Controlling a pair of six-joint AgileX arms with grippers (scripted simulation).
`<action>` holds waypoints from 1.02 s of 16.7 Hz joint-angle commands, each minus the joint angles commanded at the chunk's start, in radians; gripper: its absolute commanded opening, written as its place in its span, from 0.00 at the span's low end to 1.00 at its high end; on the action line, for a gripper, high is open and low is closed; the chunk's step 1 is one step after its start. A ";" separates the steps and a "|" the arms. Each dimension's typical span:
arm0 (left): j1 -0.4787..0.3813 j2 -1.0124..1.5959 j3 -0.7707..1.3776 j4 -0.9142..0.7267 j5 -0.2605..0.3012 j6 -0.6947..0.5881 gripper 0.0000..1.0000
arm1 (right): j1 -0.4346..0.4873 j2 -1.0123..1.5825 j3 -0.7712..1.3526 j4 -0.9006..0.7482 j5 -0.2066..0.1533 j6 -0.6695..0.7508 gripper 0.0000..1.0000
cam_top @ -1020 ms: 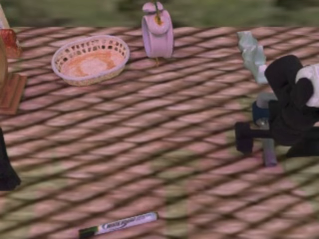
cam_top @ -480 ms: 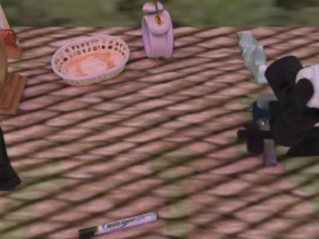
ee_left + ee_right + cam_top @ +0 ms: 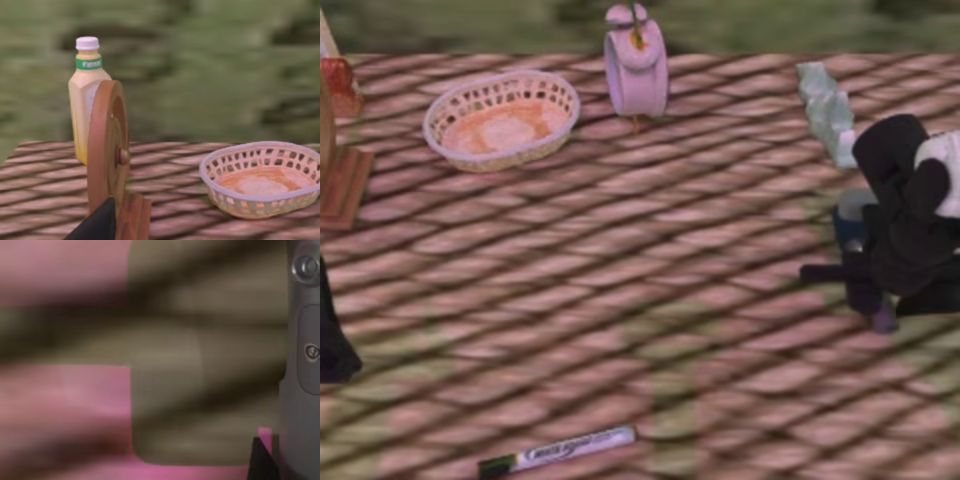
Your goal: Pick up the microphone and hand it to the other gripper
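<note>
The counter (image 3: 620, 250) carries a striped pink-and-olive pattern. A woven basket (image 3: 501, 118) sits at the far left area, empty of contents. A pink bell-shaped alarm clock (image 3: 636, 62) stands upright at the far edge, right of the basket. A pale green object (image 3: 826, 110) lies at the far right. A white marker pen (image 3: 560, 450) with a green cap lies flat near the front edge. A wooden disc stand (image 3: 107, 150) stands upright at the left side, with a yellow bottle (image 3: 86, 95) behind it.
</note>
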 joint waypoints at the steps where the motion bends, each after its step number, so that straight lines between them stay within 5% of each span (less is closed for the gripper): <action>1: 0.000 0.000 0.000 0.000 0.000 0.000 1.00 | 0.000 0.000 0.000 0.000 0.000 0.000 0.00; 5: 0.000 0.000 0.000 0.000 0.000 0.000 1.00 | 0.000 0.000 0.000 0.000 0.000 0.000 0.00; 6: 0.000 0.000 0.000 0.000 0.000 0.000 1.00 | -0.009 -0.058 0.001 -0.054 0.081 -0.039 0.00; 8: 0.000 0.000 0.000 0.000 0.000 0.000 1.00 | -0.008 -0.059 0.000 -0.042 0.076 -0.042 0.00; 12: 0.000 0.000 0.000 0.000 0.000 0.000 1.00 | -0.008 -0.085 -0.030 0.102 0.018 -0.071 0.00; 17: 0.000 0.000 0.000 0.000 0.000 0.000 1.00 | -0.015 -0.151 -0.119 0.464 -0.116 -0.135 0.00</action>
